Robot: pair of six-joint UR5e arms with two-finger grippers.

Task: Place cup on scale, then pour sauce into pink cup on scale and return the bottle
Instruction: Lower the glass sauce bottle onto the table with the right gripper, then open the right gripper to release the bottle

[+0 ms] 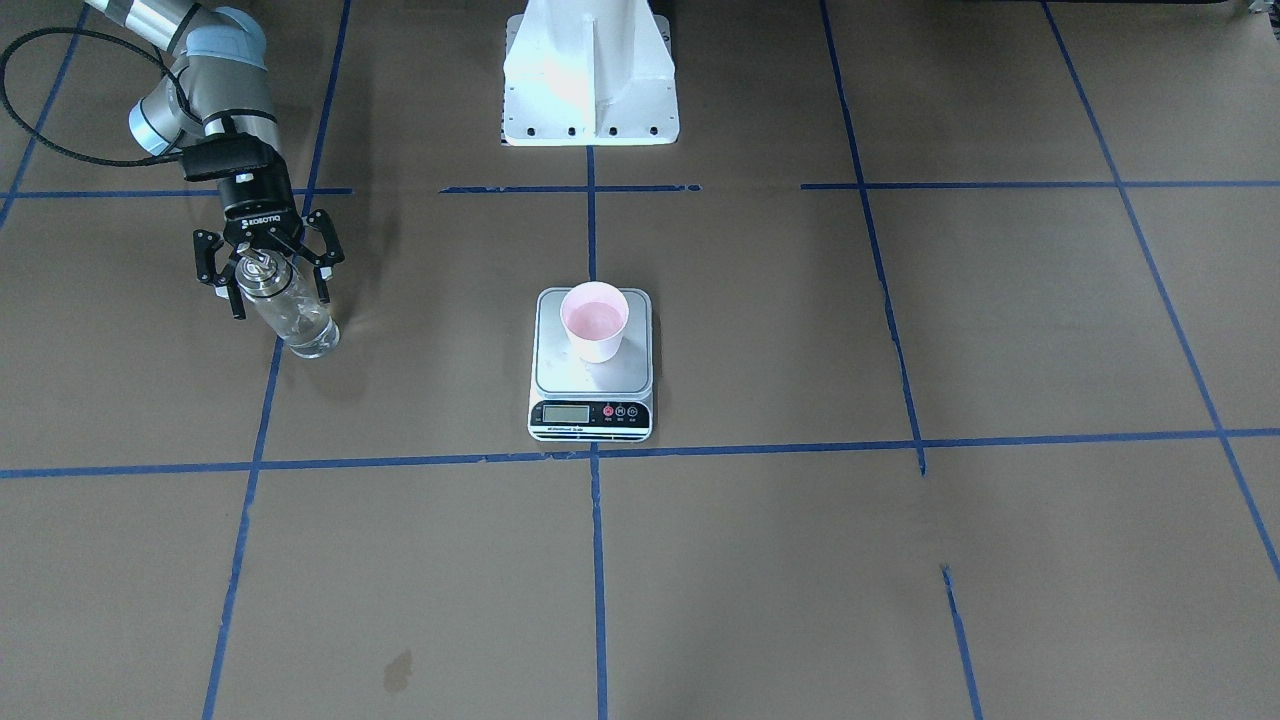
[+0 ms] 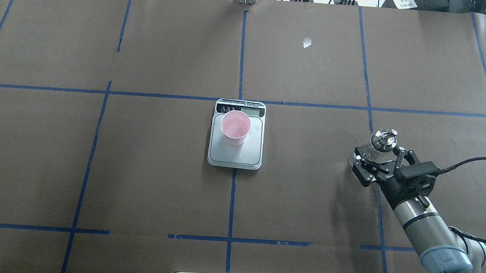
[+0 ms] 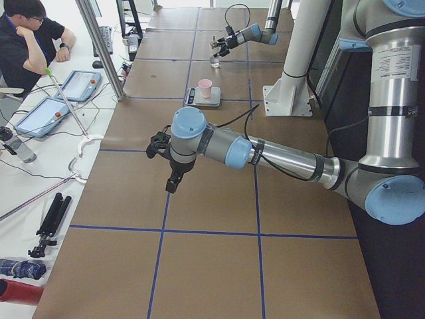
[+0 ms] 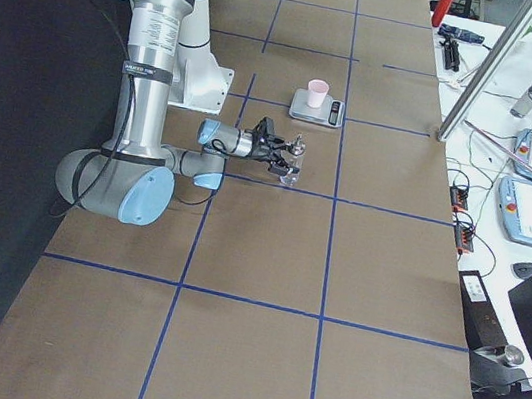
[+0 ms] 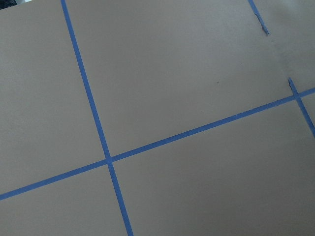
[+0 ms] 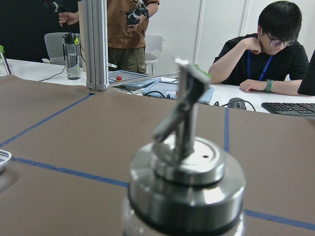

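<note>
Brown paper table (image 1: 800,560), blue tape grid. Scale (image 1: 560,382) sits at centre, with the pink cup (image 1: 595,322) upright on its steel platform. Bottle (image 1: 305,330) stands upright on the table, well apart from the scale. Right gripper (image 1: 281,306) is at the bottle's capped top, fingers spread to either side and not touching the glass. Left gripper (image 3: 158,142) hovers over bare table, spread open.

One cup (image 1: 594,320), one scale (image 1: 590,375), one bottle (image 1: 292,312). Two hands: right hand (image 1: 268,278), left hand (image 3: 171,183). Probably two people (image 6: 275,54) beside the surface (image 1: 800,560), though one is partly cropped.
</note>
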